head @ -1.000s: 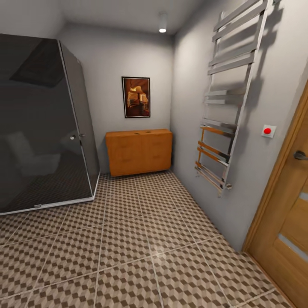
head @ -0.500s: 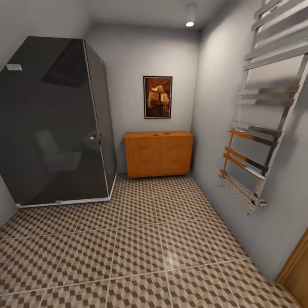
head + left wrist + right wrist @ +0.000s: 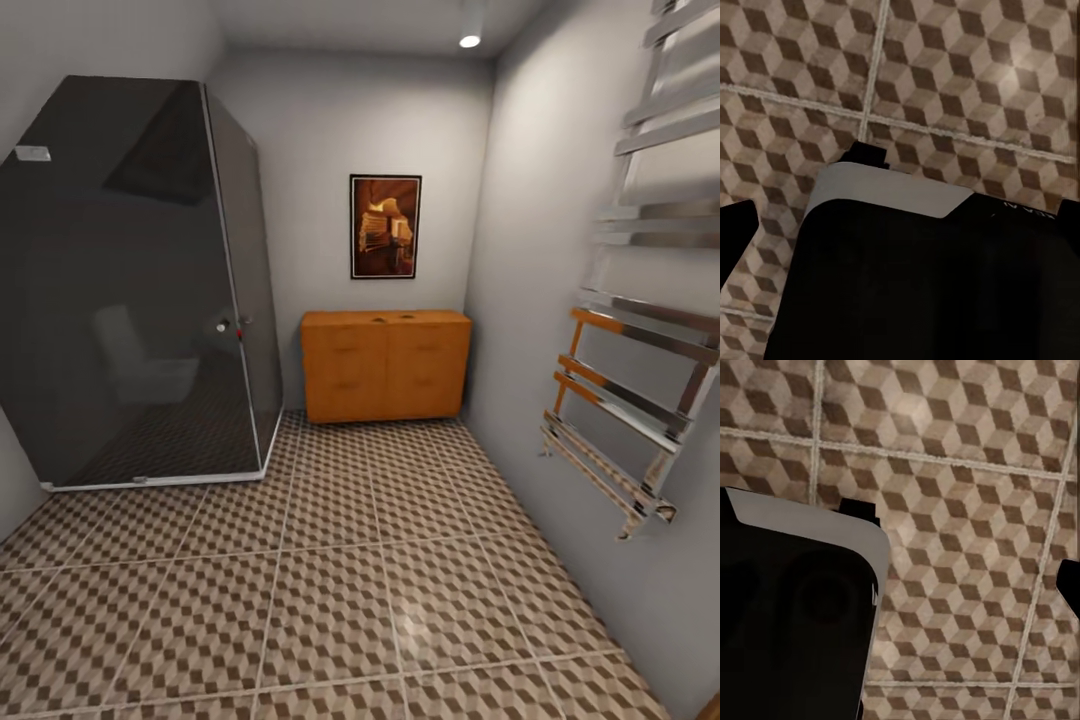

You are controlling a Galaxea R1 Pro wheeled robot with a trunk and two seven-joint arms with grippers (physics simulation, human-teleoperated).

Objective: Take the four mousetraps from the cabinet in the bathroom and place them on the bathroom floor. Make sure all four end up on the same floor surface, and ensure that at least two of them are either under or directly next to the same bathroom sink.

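Head view: cabinet [image 3: 386, 364] against the far wall, in the floor's [image 3: 330, 560] far corner beside the dark shower [image 3: 140, 280], fronts closed, small dark flat things, likely traps, on top. Wrist views: tiles below dark housings, arms seemingly hung low for driving. Claw opening: cannot tell for either; nothing visibly held.

Readable text: none that can be made out in full.
Robot body [image 3: 907, 270], left wrist view: small pale lettering near its pale edge, too small and cut off to read.
Framed picture [image 3: 385, 226] on the far wall: an orange-brown image, no legible words.
Small plate [image 3: 32, 153] on the shower enclosure [image 3: 130, 290]: blank or too small to tell.
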